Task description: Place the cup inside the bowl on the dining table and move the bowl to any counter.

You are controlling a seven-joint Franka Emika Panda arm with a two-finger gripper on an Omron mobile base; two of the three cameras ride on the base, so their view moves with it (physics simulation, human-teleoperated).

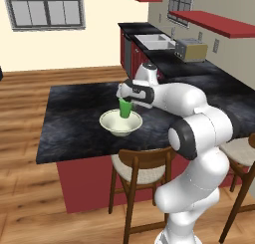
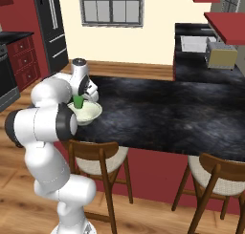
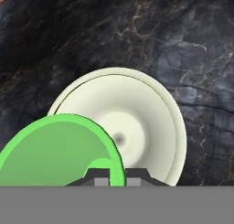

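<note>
Green cup (image 1: 125, 108) (unlabelled), over bowl (image 1: 121, 123)

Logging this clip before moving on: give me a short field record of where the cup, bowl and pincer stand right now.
cup: green cup, upright, held above the bowl's inside
bowl: cream-white bowl on the dining table, near its front edge
pincer: pincer shut on the cup's rim
cup in bowl: not yet released; contact with bowl unclear
bowl moved to counter: no

Cream walls (image 1: 99, 44) with grey-framed windows (image 1: 45, 8). Wood plank floor (image 1: 25, 198). Wooden stools (image 2: 98, 161) with pale seats. Red wall shelves (image 1: 214, 23); toaster (image 1: 191, 50) beside a sink (image 1: 152, 40).
</note>
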